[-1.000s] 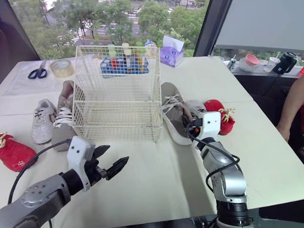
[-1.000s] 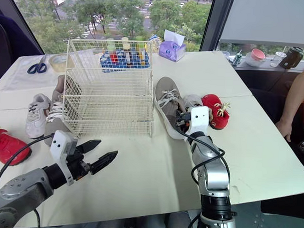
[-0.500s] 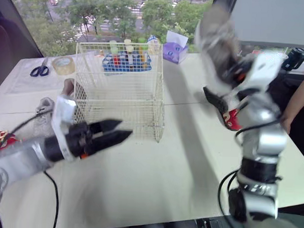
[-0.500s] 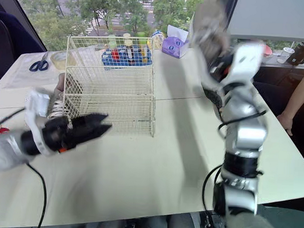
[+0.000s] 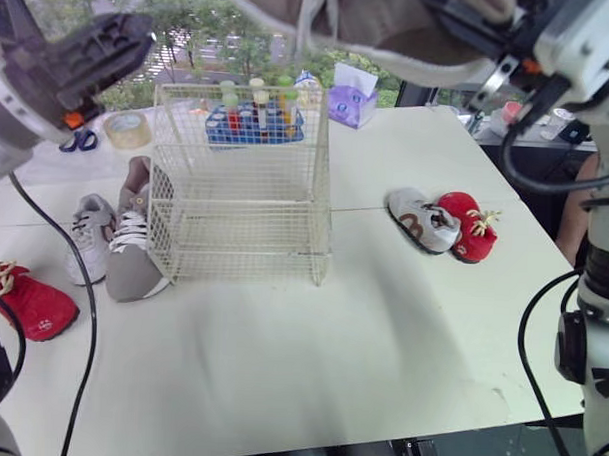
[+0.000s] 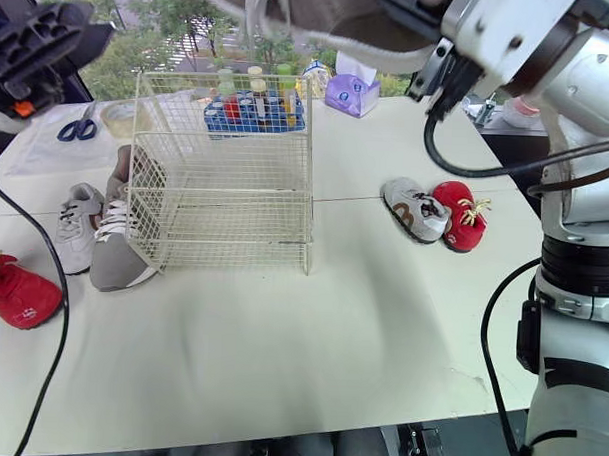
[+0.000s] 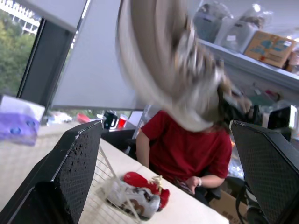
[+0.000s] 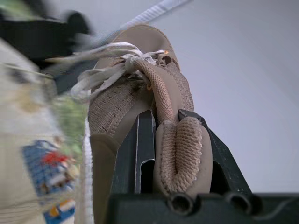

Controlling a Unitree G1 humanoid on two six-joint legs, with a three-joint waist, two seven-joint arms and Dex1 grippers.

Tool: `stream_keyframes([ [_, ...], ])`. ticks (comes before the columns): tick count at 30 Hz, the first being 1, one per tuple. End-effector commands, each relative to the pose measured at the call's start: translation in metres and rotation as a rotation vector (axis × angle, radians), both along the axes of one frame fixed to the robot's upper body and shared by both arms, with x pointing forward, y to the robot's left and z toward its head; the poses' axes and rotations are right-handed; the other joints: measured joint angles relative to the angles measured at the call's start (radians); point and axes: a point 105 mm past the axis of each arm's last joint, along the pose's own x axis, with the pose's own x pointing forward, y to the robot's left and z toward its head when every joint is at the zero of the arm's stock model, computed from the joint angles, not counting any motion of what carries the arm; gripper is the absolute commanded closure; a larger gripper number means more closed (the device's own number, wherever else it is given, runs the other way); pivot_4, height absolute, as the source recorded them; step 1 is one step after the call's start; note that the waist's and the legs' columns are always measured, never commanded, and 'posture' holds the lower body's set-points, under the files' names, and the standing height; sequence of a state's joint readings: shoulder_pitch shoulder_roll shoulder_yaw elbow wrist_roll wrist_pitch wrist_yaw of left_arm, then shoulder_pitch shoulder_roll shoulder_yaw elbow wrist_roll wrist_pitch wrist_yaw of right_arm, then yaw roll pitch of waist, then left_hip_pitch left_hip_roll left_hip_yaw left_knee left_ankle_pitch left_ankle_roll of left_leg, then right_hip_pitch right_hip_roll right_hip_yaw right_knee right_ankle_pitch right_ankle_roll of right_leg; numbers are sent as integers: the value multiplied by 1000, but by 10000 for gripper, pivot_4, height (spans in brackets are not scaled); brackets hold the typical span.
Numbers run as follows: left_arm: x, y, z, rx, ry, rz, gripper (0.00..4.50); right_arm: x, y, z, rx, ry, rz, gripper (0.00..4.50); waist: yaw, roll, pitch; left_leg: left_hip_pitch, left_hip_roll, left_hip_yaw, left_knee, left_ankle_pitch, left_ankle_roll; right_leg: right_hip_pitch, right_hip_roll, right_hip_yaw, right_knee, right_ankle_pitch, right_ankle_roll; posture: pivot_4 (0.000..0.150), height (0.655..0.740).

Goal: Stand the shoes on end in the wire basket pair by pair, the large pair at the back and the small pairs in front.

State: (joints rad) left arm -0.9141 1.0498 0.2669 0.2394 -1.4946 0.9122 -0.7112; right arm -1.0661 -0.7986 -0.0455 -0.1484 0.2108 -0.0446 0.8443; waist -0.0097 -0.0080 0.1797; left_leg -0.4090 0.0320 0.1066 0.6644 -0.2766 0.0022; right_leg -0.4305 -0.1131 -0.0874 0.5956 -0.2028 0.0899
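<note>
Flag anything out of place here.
The red pair is split: one red shoe lies far left of the wire basket, the second red shoe right of it. The right hand holds a large taupe shoe overhead, laces dangling.

Footwear totals six: two large tan shoes (image 5: 133,254), two small white shoes (image 5: 423,220), two red shoes (image 5: 27,304). One wire basket (image 5: 241,176), one scissors (image 5: 79,140), one tape roll (image 5: 126,132).

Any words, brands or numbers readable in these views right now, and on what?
None can be read.
On the purple tissue box: print too small.
On the cardboard box: marks blurred.
On the large shoe in the right gripper: no brand visible.
</note>
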Motion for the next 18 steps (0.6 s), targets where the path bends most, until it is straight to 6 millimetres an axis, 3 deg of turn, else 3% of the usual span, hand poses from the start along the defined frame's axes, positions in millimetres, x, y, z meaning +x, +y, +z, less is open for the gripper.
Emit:
stream_keyframes([
  [1,7,6,7,57,-45,5,0,-26,4,19,-19,-149,67,42322,0,-1,1,0,0,0,0,0,0,0,0,0,0,0,0,1500,7400],
  [7,21,-6,25,89,-93,-112,0,-28,19,3,-142,-174,130,42322,-4,-7,4,0,0,1,1,0,0,0,0,0,0,0,0,1500,7400],
  [11,24,-22,22,166,-90,-207,0,-29,25,-1,-153,-182,151,42322,-5,-8,4,-1,0,1,1,0,0,0,0,0,1,0,1,1500,7400],
  [14,20,-28,17,193,-69,-281,8507,-30,26,-1,-144,-195,153,42322,-9,-8,4,-1,0,1,1,0,0,0,0,0,2,0,1,1500,7400],
  [18,13,-31,21,177,-70,-330,28777,-31,27,-5,-149,-196,150,42322,-8,-8,5,-1,0,0,1,0,0,-1,0,0,2,0,1,1500,7400],
])
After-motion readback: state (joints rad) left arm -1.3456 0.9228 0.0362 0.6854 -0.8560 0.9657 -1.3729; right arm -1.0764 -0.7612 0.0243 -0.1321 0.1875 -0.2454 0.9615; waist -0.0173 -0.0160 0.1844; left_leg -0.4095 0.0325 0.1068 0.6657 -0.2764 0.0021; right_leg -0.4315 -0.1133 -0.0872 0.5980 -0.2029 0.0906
